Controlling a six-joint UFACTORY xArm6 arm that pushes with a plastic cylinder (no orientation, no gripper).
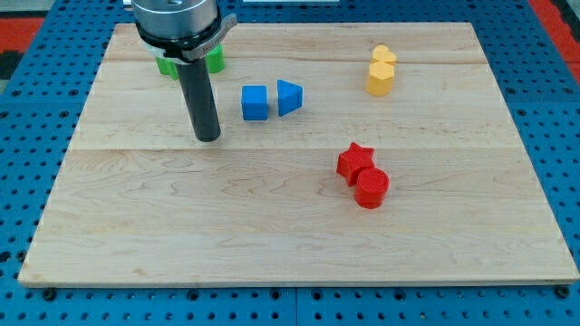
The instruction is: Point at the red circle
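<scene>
While my tip (208,138) rests left of the blue cube (255,102), the red circle (372,188) lies well apart, lower right.

No readable text (blocks, board unmarked).

Robotics lab bench, pale wooden board (272,208) on a blue perforated mounting table (36,36), probably a test rig, small coloured blocks scattered across it
</scene>
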